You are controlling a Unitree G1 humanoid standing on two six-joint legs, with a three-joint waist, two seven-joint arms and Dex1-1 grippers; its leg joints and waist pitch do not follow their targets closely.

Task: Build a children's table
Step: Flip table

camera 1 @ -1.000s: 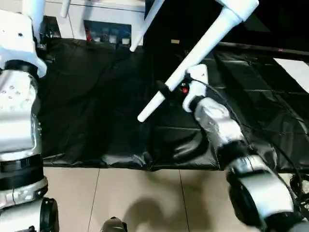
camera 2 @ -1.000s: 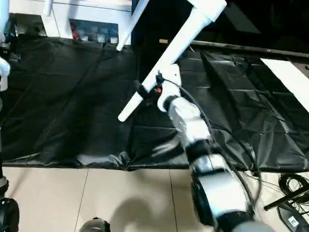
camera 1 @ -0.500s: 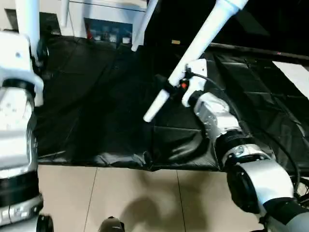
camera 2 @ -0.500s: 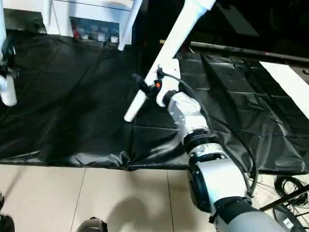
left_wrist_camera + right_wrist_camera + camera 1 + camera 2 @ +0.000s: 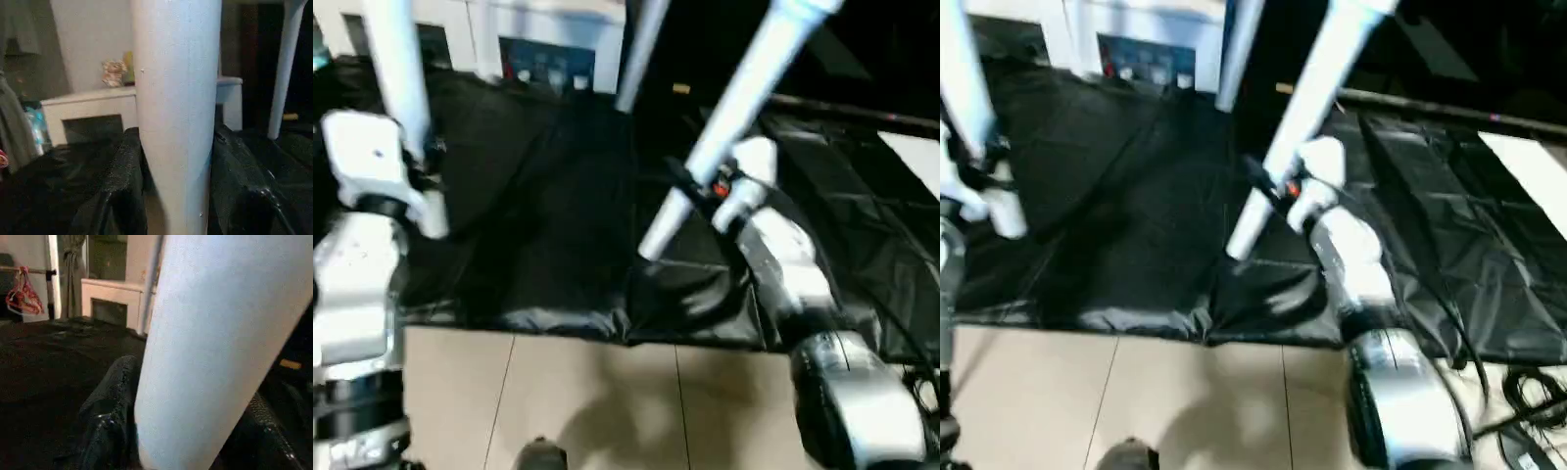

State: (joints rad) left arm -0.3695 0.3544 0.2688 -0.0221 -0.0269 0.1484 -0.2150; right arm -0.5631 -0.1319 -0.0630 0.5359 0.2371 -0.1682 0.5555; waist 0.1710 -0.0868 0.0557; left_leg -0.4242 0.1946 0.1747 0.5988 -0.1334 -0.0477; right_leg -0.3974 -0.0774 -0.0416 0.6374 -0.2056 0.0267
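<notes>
Right gripper (image 5: 690,184) newly clamped on slanted table leg (image 5: 734,108); left gripper (image 5: 166,196) clamped on upright leg (image 5: 403,88); table ready to turn

We hold one leg (image 5: 403,88) at left and one leg (image 5: 734,113) at right, above the mat (image 5: 538,206); the cabinet (image 5: 548,29) stands behind.

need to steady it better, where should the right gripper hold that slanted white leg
Low on the slanted leg, near its free narrow end, where the taper leaves the tube thinnest for the two fingers. Come from its right side, jaws square across the shaft; the right gripper already sits about there.
</notes>
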